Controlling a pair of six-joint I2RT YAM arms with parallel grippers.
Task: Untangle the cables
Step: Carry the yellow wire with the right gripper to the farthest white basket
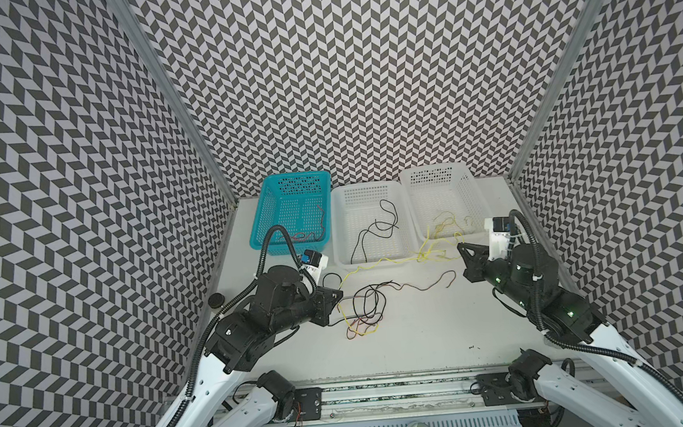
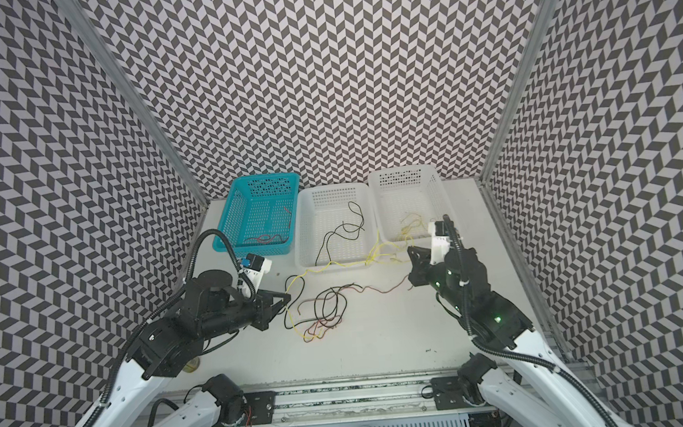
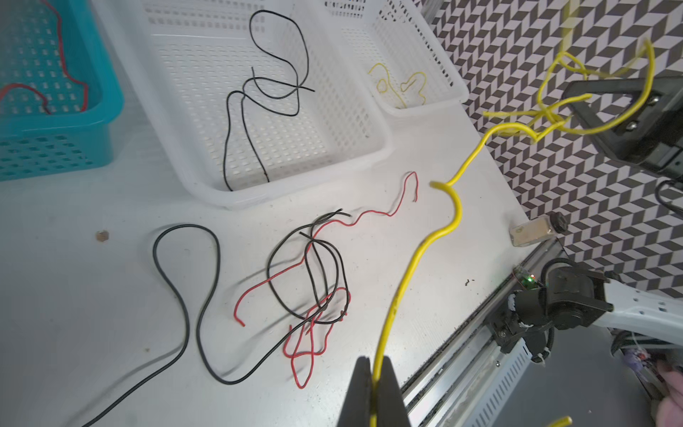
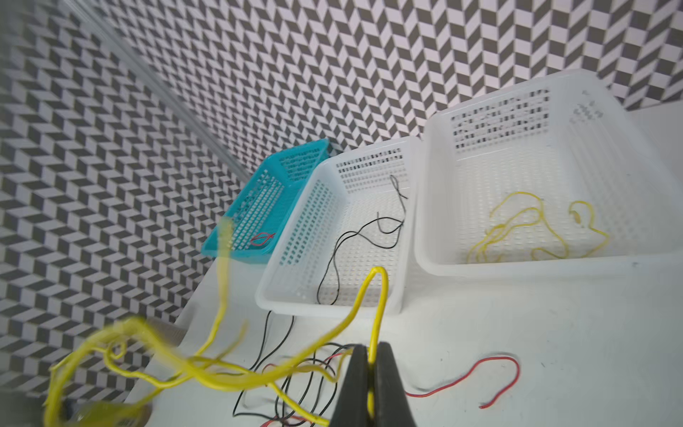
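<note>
Currently held: two tangled yellow cables (image 3: 394, 307), lifted off the desk (image 1: 424, 333), one in each end effector.
Loose cables: black and red tangle (image 1: 366, 308) flat on the desk between the arms.
Left end effector (image 3: 373, 392): clamped tight on one yellow cable.
Right end effector (image 4: 370, 384): pinched closed on the other yellow cable.
Baskets: teal basket (image 1: 262, 212) with red cable (image 1: 324, 223), middle white basket (image 1: 338, 223) with black cables (image 3: 225, 148), right white basket (image 1: 437, 175) with yellow cables (image 4: 515, 193).

- Bright, even overhead light on the white surface (image 1: 424, 333).
- The cables (image 3: 314, 281) cast soft, pale shadows in the left wrist view.
- Both top views bow the patterned walls (image 1: 60, 203) at the edges.
- In the right wrist view the near yellow cable (image 4: 207, 366) is smeared; the white basket (image 4: 517, 268) behind is sharper.
</note>
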